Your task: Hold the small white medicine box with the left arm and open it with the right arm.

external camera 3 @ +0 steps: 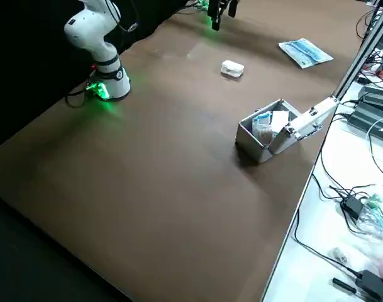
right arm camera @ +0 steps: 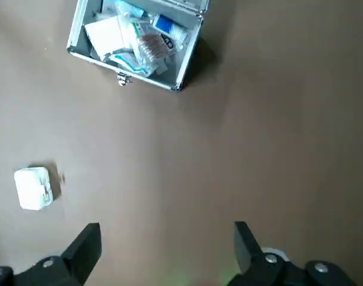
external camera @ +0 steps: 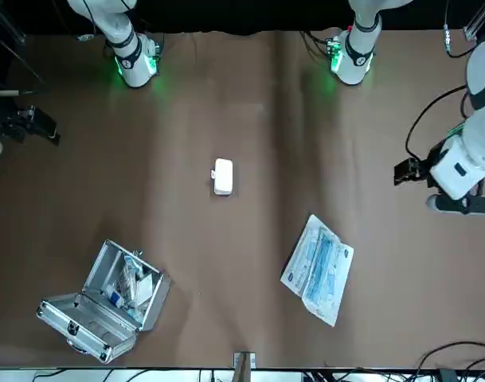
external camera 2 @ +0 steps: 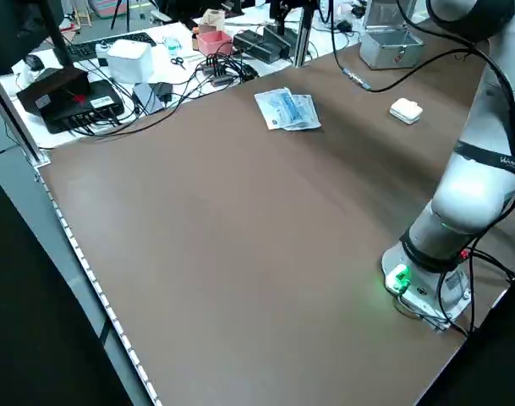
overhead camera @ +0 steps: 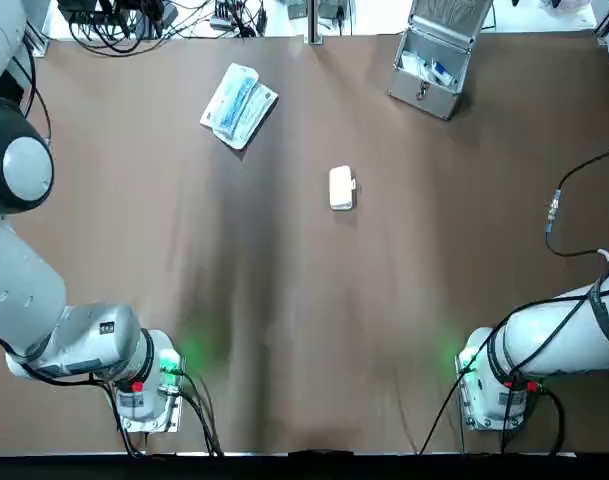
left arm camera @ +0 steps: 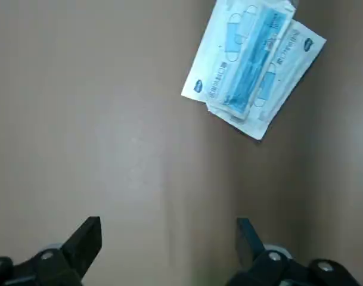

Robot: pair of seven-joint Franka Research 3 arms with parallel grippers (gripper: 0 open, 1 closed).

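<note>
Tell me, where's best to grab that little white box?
Probably from above, pinching the long sides near one end: the box lies flat and low, and the tab on its right side should stay free for opening.

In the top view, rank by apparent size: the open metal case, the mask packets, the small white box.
1. open metal case, largest
2. mask packets, somewhat smaller
3. small white box, clearly smallest

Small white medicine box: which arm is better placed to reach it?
Probably right: the small white medicine box lies slightly right of centre and shows before the right gripper; the left gripper faces blue mask packets.
</note>
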